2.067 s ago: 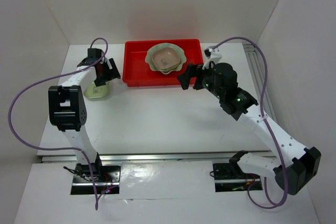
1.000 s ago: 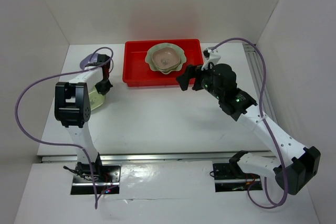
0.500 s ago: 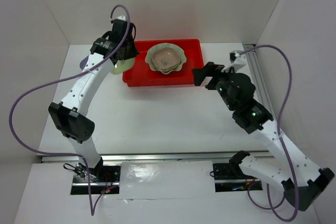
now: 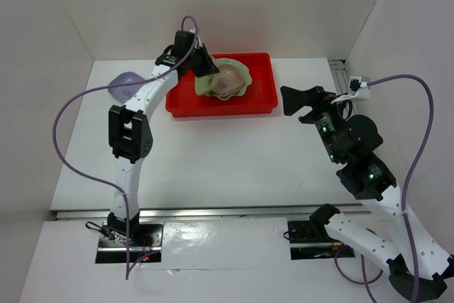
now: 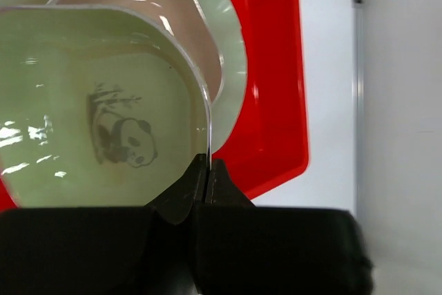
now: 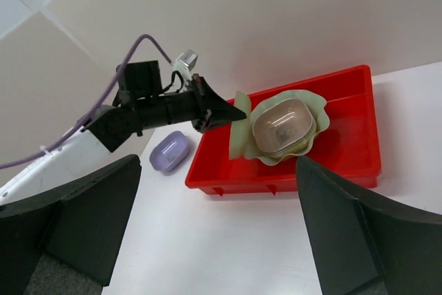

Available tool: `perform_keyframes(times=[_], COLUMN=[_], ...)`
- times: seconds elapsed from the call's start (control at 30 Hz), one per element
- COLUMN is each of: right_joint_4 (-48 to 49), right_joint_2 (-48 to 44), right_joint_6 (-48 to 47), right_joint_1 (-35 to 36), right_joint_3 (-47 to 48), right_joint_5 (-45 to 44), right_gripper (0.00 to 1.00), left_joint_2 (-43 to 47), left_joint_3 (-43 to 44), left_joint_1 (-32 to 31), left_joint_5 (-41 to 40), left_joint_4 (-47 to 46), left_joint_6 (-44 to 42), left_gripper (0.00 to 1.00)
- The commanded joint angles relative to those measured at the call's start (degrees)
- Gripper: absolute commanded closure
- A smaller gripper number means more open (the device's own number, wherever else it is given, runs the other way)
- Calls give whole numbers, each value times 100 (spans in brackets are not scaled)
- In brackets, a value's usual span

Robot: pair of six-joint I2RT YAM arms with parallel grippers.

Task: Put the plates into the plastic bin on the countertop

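Pinching the green panda dish [image 5: 103, 101] by its rim over the red bin [image 5: 273, 101], the left hand [image 5: 207, 165] might have let it slip; the right hand [image 4: 292, 101] gaped empty.

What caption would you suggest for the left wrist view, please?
Left end effector grips a green panda-print dish by its rim over the red bin and its stacked dishes.

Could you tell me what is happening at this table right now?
The left gripper is shut on the rim of a small green dish with a panda print, holding it over the red bin beside the large scalloped dish, which holds a brownish-pink dish. The right gripper is open and empty, off to the right of the bin. A lavender dish lies on the countertop left of the bin, not yet put away.
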State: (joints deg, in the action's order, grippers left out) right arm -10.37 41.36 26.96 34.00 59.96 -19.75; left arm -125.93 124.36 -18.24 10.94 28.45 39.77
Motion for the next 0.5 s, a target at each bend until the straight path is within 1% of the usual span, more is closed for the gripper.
perform_keyframes(times=[0.0,0.07,0.23,0.4,0.47], right_joint_4=[-97,-97,-97,62,62], right_joint_2=[117,170,372,425,425], right_joint_6=[-130,-130,-182,-235,-235], right_joint_1=[37,37,37,37,37], right_joint_3=[209,156,103,-2,-2], right_joint_5=[-187,-187,-187,-187,-187], right_gripper=[0,0,0,0,0], left_joint_2=[-80,-230,-450,-573,-774], left_joint_3=[-288,-228,-61,159,221], left_joint_1=[31,31,31,31,31], left_joint_5=[1171,1269,1420,1297,1297], left_joint_4=[-2103,-2553,-2941,-2889,-2836], left_joint_6=[828,1023,1437,1437,1437], left_gripper=[100,100,100,100,100])
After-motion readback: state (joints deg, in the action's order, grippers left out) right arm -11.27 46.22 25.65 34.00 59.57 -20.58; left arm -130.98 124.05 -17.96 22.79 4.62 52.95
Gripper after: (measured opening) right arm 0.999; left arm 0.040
